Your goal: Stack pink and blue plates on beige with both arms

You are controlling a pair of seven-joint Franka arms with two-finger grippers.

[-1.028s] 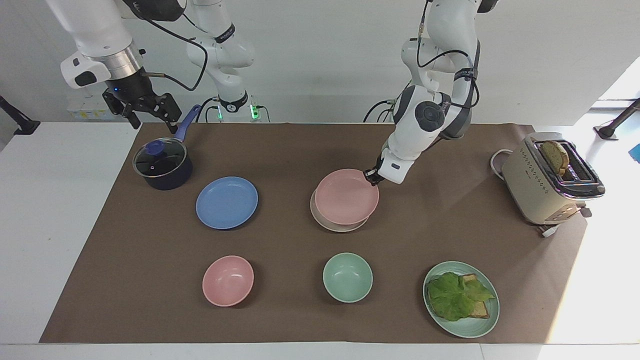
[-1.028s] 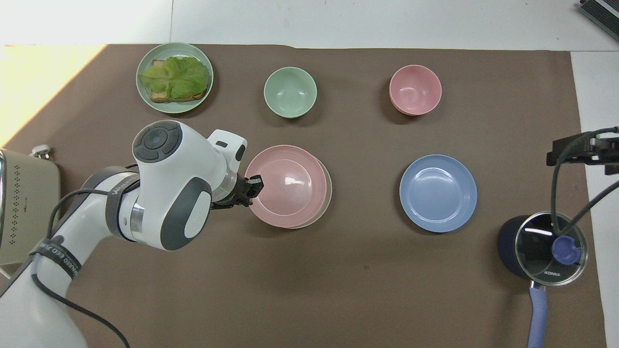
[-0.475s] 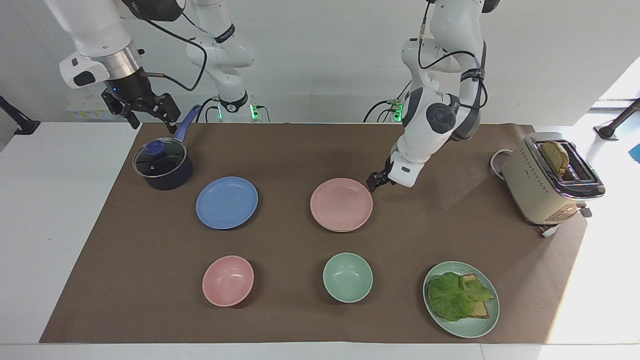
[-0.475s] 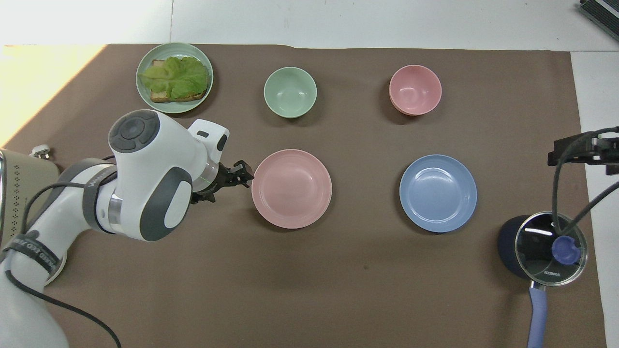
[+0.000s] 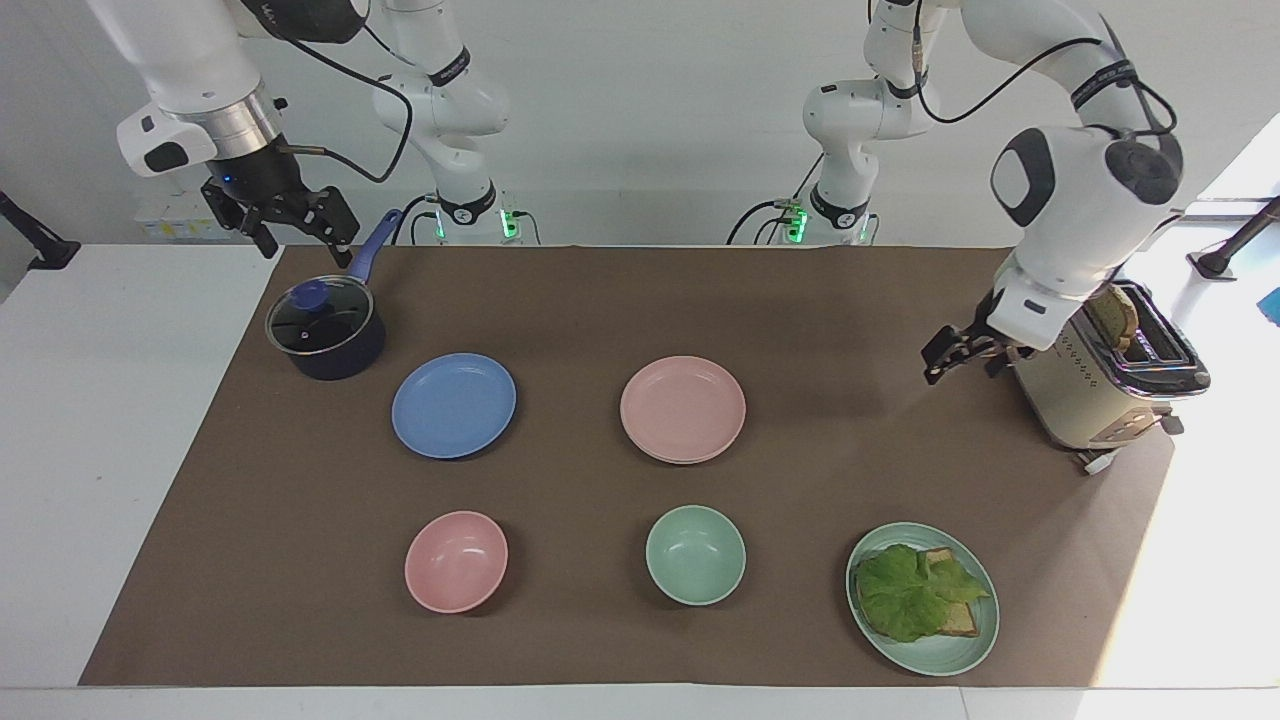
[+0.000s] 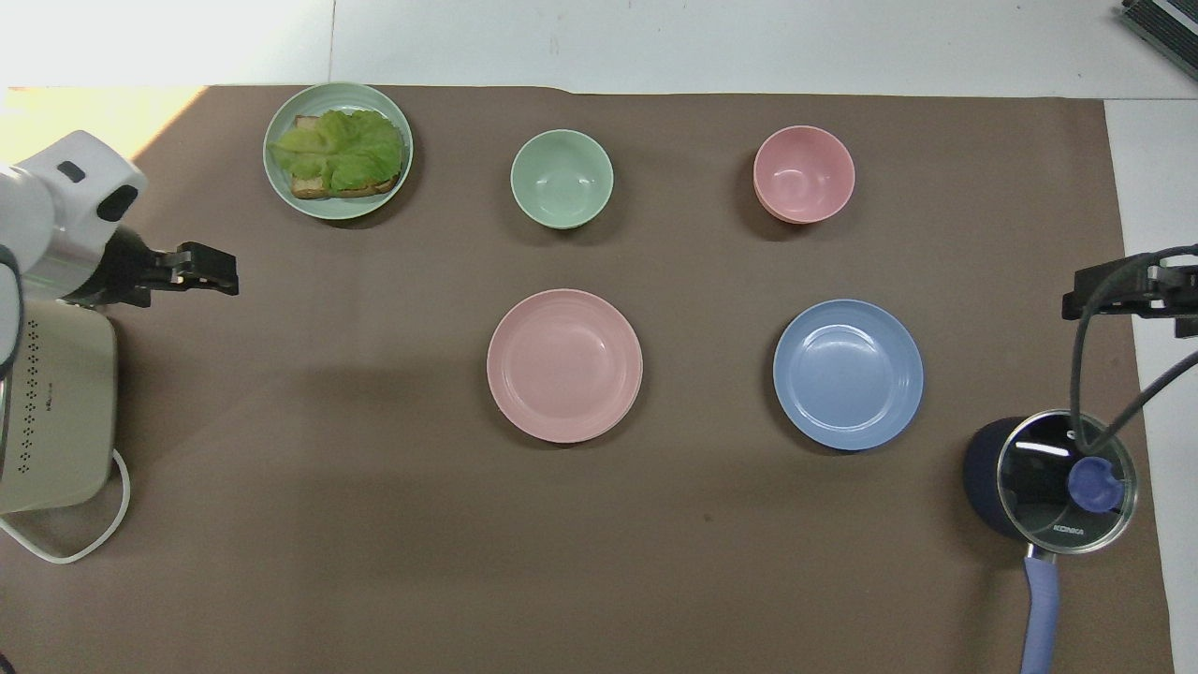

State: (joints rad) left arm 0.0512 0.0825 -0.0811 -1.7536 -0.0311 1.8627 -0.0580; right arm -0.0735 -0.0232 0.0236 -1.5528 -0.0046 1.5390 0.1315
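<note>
The pink plate (image 5: 683, 408) (image 6: 564, 365) lies flat on the beige plate (image 5: 690, 461), of which only a thin pale rim shows under its edge. The blue plate (image 5: 454, 404) (image 6: 848, 374) lies alone on the brown mat, beside the stack toward the right arm's end. My left gripper (image 5: 965, 362) (image 6: 225, 278) hangs open and holds nothing, next to the toaster and well away from the stack. My right gripper (image 5: 305, 245) (image 6: 1090, 292) waits open in the air by the pot's handle.
A dark blue pot with a glass lid (image 5: 325, 328) stands near the blue plate. A toaster (image 5: 1090, 380) with bread sits at the left arm's end. Farther from the robots are a pink bowl (image 5: 456, 561), a green bowl (image 5: 695, 554) and a mint plate (image 5: 940, 668) bearing lettuce and toast.
My left gripper opened and let the pink plate settle on the beige plate, then drew away to the toaster. The right arm has stayed put.
</note>
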